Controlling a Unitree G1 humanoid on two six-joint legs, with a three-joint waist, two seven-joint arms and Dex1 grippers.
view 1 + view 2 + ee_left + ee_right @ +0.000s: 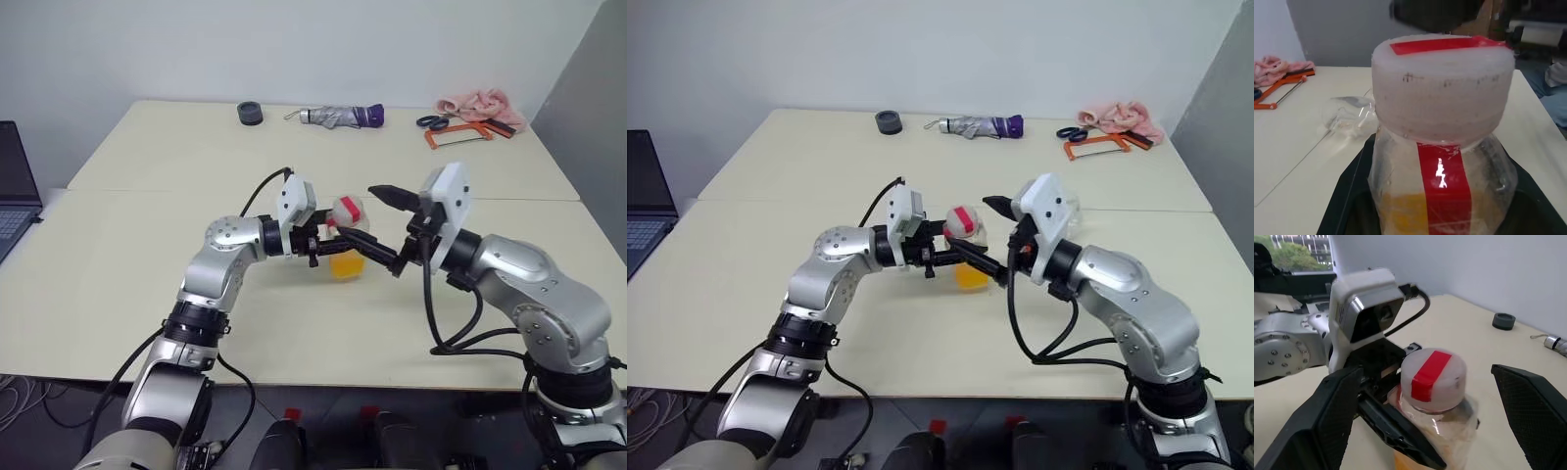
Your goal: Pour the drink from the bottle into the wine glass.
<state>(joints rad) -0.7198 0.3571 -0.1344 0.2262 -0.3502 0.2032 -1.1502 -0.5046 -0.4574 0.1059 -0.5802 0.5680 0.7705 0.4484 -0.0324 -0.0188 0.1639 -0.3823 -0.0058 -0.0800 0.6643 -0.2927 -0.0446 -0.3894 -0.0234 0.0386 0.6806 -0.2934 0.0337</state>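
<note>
The bottle (347, 241) is held above the table's middle, with my left gripper (323, 245) shut on its body from the side. Its white cap (1433, 379) carries a red strip and is on. The orange drink (346, 266) fills the lower part of the bottle. My right gripper (384, 227) is open, one finger on each side of the cap (346, 211) without touching it. The black fingers (1347, 200) of the left gripper hug the bottle (1442, 186) in the left wrist view. The wine glass (1349, 116) shows as a clear shape on the table beyond the bottle.
Along the table's far edge lie a black tape roll (250, 114), a folded umbrella (343, 116), scissors (433, 121), an orange hacksaw (458, 134) and a pink cloth (477, 103). A laptop (15, 186) stands off the left side.
</note>
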